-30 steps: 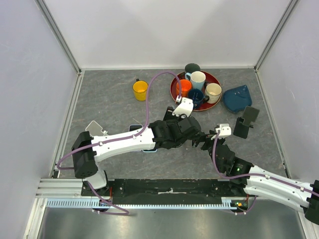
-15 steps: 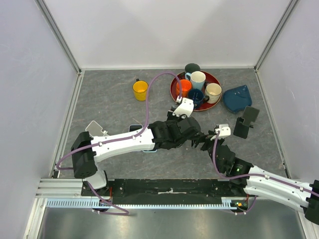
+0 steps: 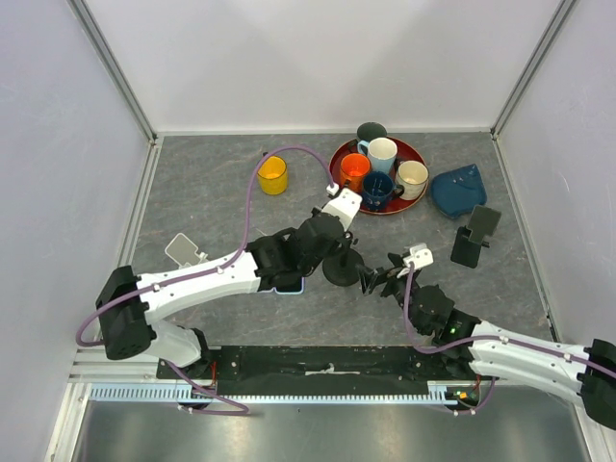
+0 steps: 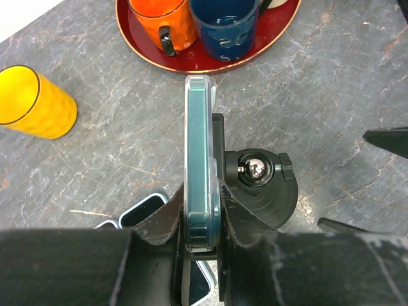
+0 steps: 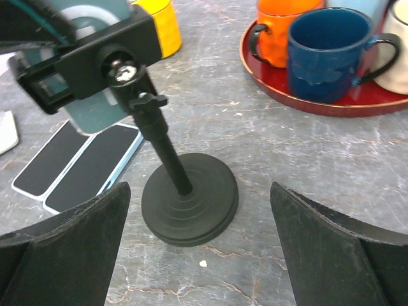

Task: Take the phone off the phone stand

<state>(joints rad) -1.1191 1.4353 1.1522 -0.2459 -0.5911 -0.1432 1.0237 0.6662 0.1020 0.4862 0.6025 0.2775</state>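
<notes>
Left tool (image 4: pixel 203 239), arm (image 3: pixel 207 279) stretched forward, clamps the phone (image 4: pixel 202 146) on its stand (image 5: pixel 189 203).

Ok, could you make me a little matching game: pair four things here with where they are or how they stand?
Things:
1 phone
2 yellow cup
3 blue mug
4 right gripper

States:
A on the red tray
B open, fingertips still short of the stand
C pinched edge-on in the left gripper
D alone on the table, off the tray

Pairs: 1-C, 2-D, 3-A, 4-B
</notes>
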